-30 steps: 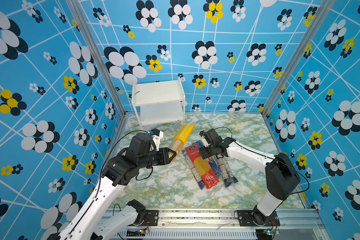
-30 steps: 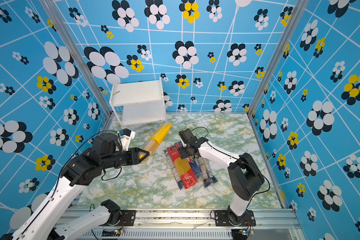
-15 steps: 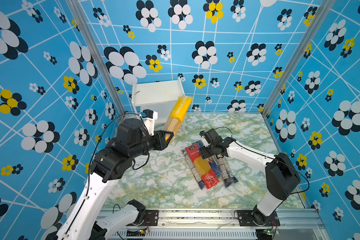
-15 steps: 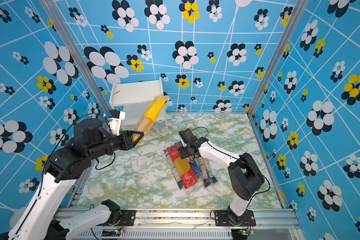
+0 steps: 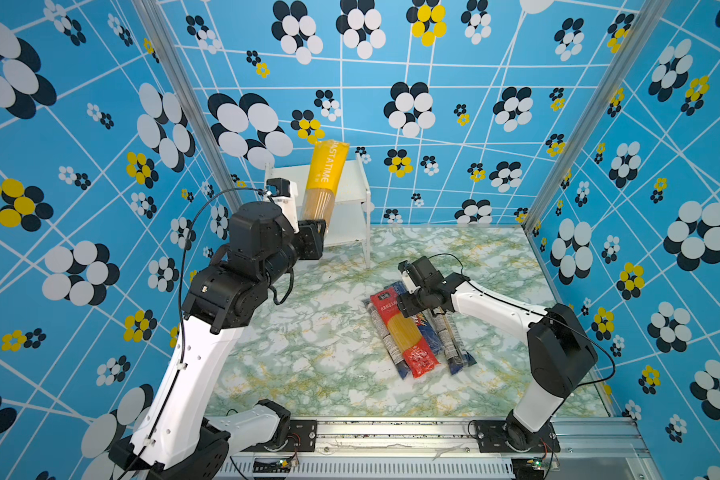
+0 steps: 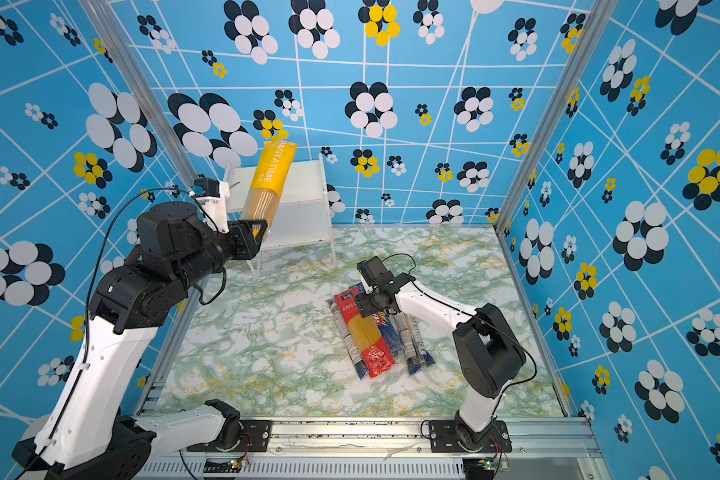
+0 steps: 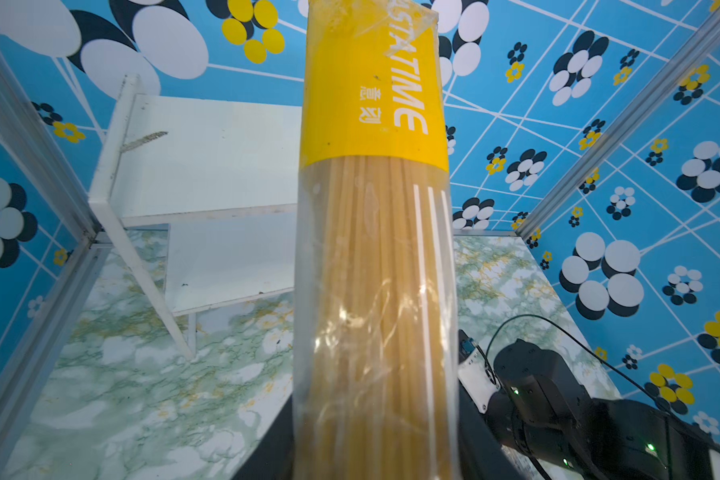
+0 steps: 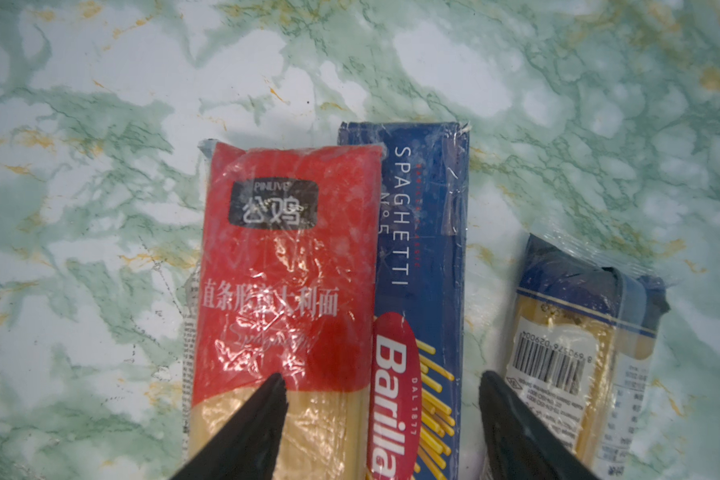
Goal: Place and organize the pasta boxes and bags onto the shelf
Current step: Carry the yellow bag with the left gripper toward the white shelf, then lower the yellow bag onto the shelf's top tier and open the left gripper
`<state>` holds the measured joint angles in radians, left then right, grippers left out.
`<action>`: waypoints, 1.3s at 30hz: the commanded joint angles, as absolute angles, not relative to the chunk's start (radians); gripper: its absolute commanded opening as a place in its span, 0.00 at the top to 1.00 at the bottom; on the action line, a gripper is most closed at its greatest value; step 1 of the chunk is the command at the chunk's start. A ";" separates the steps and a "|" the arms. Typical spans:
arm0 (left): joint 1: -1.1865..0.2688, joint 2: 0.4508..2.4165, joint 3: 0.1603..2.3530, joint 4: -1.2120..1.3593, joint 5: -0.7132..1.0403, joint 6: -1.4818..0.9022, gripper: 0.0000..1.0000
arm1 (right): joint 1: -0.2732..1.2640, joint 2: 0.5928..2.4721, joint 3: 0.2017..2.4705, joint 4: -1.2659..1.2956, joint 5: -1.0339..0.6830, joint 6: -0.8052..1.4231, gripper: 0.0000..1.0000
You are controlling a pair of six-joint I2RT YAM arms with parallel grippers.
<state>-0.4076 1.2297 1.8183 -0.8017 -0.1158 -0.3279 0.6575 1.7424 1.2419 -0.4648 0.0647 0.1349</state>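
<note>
Nearest lies a ribbed aluminium rail point(image 5: 391, 432) at the edge of the table point(image 5: 308, 353), which is a smooth sheet printed like green-and-white marble with yellow veins.

Four long, narrow packs lie flat side by side under the right gripper point(image 8: 383, 379).
- **Red bag** point(image 8: 292, 257): glossy, crinkled film, red at the ends and clear in the middle, showing straight pale strands. It overlaps a slim printed bag point(image 5: 384, 338) and the edge of the box.
- **Box** point(image 8: 425, 232): flat, dark blue card with shiny tape at its end.
- **Barcode bag** point(image 8: 574, 345): clear film with a folded dark blue end and a white label. It lies just beside the box.

The right gripper's black, tapered fingers point(image 8: 250, 432) are spread wide and clamp nothing. One tip is over the red bag, where the red gives way to clear film. The other tip is over the gap between the box and the barcode bag, so the box lies between the two. Whether the tips touch the packs cannot be told.

Farther off, the left gripper point(image 5: 317, 227) is clenched on the clear lower end of the yellow bag point(image 5: 325, 178). The bag rises tilted from those fingers, off the table. Stiff strands show through the film, with a yellow band and white lettering above.

Just beyond these fingers stands the shelf point(image 5: 356, 187), made of two matte white boards on thin square legs. In both top views the bag's upper half crosses the top board. Whether the bag touches the shelf cannot be told.

Behind the shelf is the blue flower-patterned wall point(image 5: 474, 62).
</note>
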 commanded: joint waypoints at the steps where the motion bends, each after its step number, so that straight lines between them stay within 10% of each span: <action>1: -0.349 1.269 1.944 -0.604 -0.201 -0.267 1.00 | 0.651 1.756 1.272 -0.484 0.044 0.137 0.25; 39: -0.104 1.676 2.161 -0.577 -0.167 -0.218 1.00 | 0.648 1.781 1.268 -0.468 0.038 0.152 0.25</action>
<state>-0.1131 1.6863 2.0975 -0.7776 -0.1669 -0.2417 0.6575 1.7638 1.2690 -0.4675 0.0463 0.1390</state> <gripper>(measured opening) 0.421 0.752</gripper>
